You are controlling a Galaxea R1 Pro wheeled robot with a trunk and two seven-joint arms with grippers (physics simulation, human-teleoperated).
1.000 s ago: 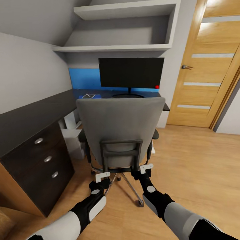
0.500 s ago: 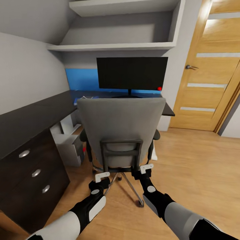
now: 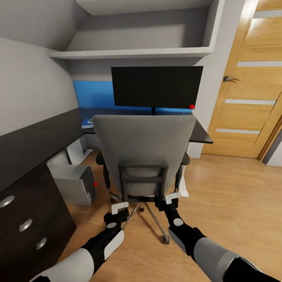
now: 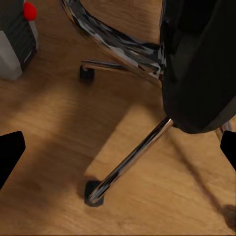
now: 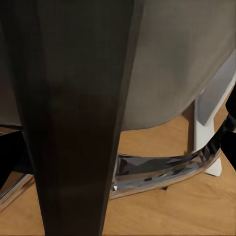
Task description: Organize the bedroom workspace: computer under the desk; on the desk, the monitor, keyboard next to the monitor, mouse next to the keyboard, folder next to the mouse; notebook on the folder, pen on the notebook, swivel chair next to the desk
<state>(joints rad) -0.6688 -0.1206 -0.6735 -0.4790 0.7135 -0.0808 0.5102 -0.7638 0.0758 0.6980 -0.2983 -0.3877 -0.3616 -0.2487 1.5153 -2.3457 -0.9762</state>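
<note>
No text, label, brand, number or sign can be read in any of the views. The screen of the monitor (image 3: 156, 86) is shown blank and black, marked by nothing but a small red dot at its lower corner. A similar red dot is seen on the computer (image 3: 73, 184), without lettering. A pale mark is carried on the blue folder (image 3: 87, 123), but it is too small to be made out. The door (image 3: 250, 90) and the drawer fronts of the desk (image 3: 23, 145) are unmarked.
</note>
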